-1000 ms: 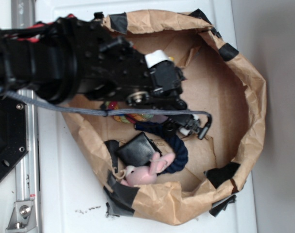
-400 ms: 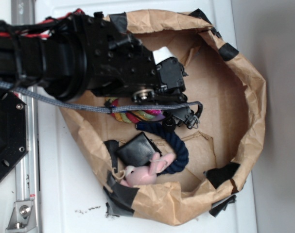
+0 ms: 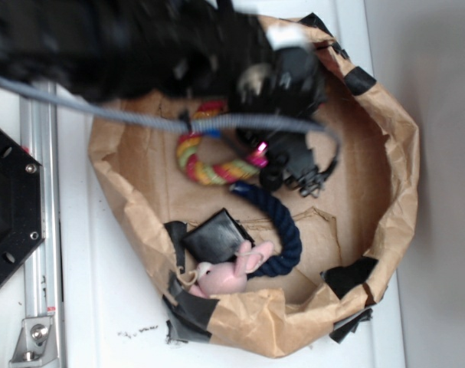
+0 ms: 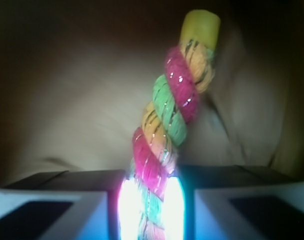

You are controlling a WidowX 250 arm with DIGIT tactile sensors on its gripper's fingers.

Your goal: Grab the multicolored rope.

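The multicolored rope (image 3: 205,165), twisted of red, yellow and light green strands, curves in a loop inside the brown paper bag (image 3: 385,130). In the wrist view the rope (image 4: 172,120) runs up from between my two fingers to its yellow end. My gripper (image 3: 266,157) is shut on the rope's right end, and the arm above it is blurred. In the wrist view the gripper (image 4: 150,207) has one finger (image 4: 51,205) on each side, pressed against the rope.
A dark navy rope (image 3: 282,230) lies below the multicolored one. A black block (image 3: 217,236) and a pink soft toy (image 3: 232,272) sit at the bag's lower left. A grey cable (image 3: 140,119) crosses the bag. A black plate (image 3: 10,207) lies at left.
The arm has swung up and to the right, uncovering the multicolored rope's loop. The rope's right end now sits in the gripper.
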